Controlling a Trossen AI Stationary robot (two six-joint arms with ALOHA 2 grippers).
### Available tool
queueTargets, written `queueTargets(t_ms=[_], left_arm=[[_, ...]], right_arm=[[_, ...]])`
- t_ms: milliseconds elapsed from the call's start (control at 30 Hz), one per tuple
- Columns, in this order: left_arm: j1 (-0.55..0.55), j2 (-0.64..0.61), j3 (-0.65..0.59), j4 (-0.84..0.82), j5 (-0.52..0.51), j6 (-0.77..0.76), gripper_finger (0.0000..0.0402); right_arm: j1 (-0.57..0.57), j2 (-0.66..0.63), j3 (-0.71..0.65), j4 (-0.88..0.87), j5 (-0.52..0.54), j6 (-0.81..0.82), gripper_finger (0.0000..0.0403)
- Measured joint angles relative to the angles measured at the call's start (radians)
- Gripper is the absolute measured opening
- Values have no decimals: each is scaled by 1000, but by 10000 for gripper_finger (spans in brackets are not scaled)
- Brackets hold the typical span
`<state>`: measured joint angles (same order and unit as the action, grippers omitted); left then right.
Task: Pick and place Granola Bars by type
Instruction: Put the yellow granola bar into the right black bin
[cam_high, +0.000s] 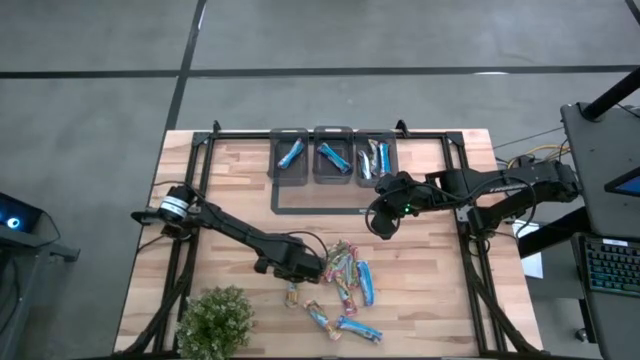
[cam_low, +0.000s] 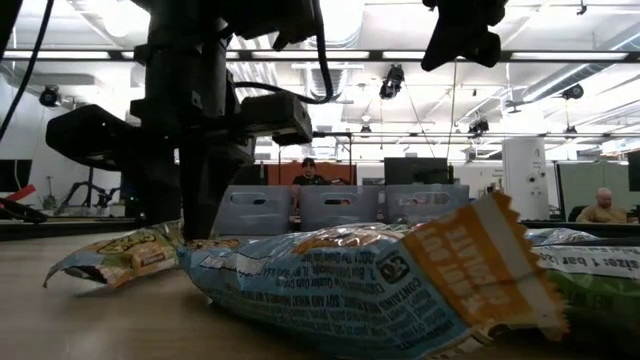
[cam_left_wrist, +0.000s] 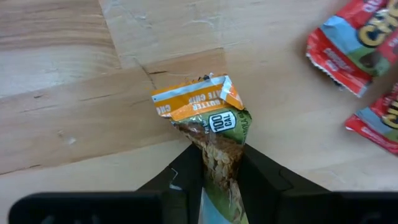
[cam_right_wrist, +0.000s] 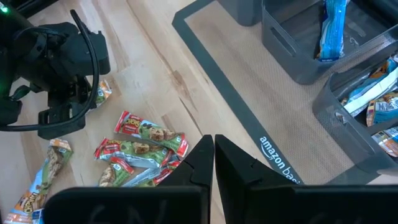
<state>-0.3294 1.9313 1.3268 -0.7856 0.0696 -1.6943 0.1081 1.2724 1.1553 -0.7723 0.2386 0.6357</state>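
Several granola bars lie loose on the wooden table, some blue, others green, red and orange. My left gripper points down at the left side of this pile and is shut on a green-and-orange bar. My right gripper hangs shut and empty above the table, between the pile and three grey bins. The bins hold blue and mixed bars. My left gripper pinches the green-and-orange bar between its two fingers, across the wrapper's middle, which is squeezed narrow there. The fingers come from above, pointing down. The bar's orange end sticks out past the fingertips, on or just above the wood.
A leafy green plant stands at the near left corner. A grey mat outline lies in front of the bins. Loose bars lie near the front edge, one right before the low camera. People show in the room beyond.
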Motion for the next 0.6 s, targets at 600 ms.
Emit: queueTargets(t_ms=[600], left_arm=[[46,-44,159,-183,-52,134,73]], right_arm=[[0,-1,0,-11,0,-7,9]])
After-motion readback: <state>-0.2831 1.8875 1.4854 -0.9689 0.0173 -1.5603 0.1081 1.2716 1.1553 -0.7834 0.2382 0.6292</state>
